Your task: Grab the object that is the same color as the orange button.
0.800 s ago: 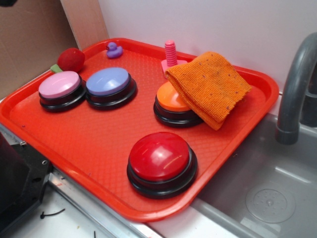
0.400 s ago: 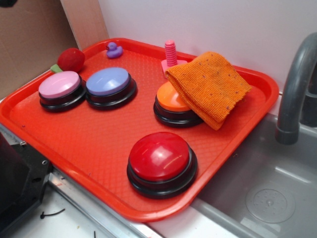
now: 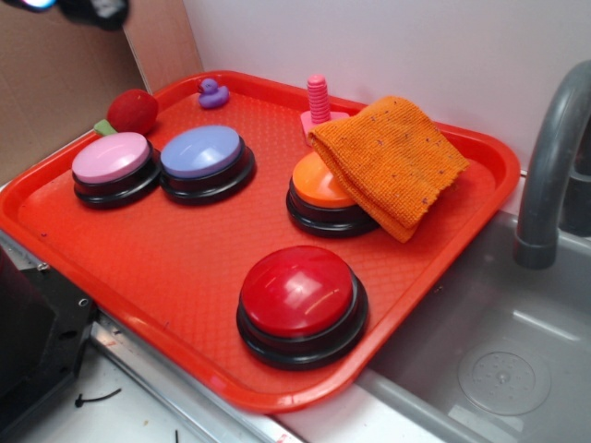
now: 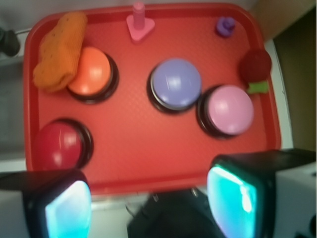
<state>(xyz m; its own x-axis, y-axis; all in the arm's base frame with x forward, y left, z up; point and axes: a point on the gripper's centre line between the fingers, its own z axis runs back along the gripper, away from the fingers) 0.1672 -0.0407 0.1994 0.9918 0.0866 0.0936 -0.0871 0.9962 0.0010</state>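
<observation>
The object, a folded orange cloth (image 3: 390,161) with dark specks, leans on the orange button (image 3: 320,187) at the tray's back right and hides part of its dome. From the wrist view the object (image 4: 59,49) lies at top left, against the orange button (image 4: 90,73). My gripper (image 4: 148,206) is open, high above the tray's near edge, with nothing between its fingers. In the exterior view only a dark bit of the gripper (image 3: 88,9) shows at the top left corner.
The red-orange tray (image 3: 138,268) also holds a red button (image 3: 300,300), a purple button (image 3: 203,157), a pink button (image 3: 113,164), a pink bolt toy (image 3: 319,103), a purple duck (image 3: 213,93) and a red strawberry toy (image 3: 132,111). A grey sink (image 3: 499,369) and faucet (image 3: 554,157) lie right.
The gripper has come into the exterior view at the top left corner; earlier only a sliver showed there. Nothing on the tray has moved.
</observation>
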